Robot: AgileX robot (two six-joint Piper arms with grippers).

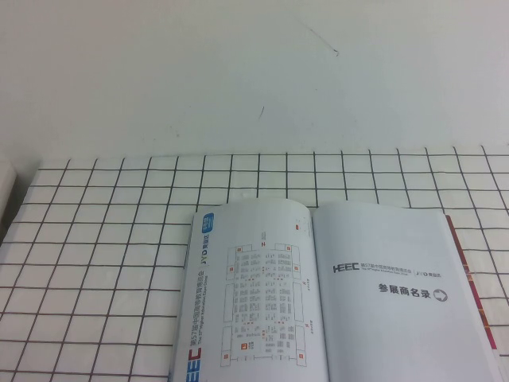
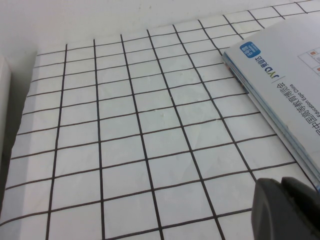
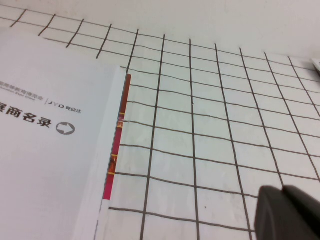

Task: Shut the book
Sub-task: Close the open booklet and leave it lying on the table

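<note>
We are looking at what appears to be a robotics lab bench. A white grid sheet (image 1: pixel 119 239) is covering the work surface, with a bare white wall (image 1: pixel 238 64) behind. The dark left gripper (image 2: pixel 287 207) and right gripper (image 3: pixel 287 212) are hovering over the grid on either side of an open book (image 1: pixel 382 278).

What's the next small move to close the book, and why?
Probably ease the left gripper toward the book's left edge: it lies open on the grid cloth, with the left gripper beside that edge and the right gripper off its right side.
</note>
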